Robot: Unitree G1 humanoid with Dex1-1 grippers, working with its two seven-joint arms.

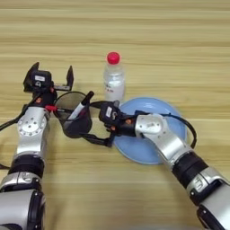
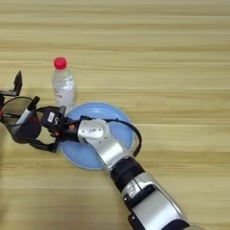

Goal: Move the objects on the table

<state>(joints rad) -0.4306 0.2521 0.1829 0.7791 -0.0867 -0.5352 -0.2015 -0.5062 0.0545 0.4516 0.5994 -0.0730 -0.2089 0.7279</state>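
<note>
A black mesh pen cup (image 1: 72, 117) holding a black-capped marker stands left of centre on the table (image 1: 170, 49). My right gripper (image 1: 87, 120) reaches in from the right over the plate. It is open, one finger behind the cup's right side and one in front, so the cup sits between them. My left gripper (image 1: 51, 74) is open just behind the cup's rim, holding nothing. A small clear bottle (image 1: 114, 81) with a red cap stands upright behind the right gripper, apart from it.
A round light-blue plate (image 1: 148, 155) lies under my right forearm, just right of the cup and in front of the bottle. Bare wooden planks stretch across the back and the right of the table.
</note>
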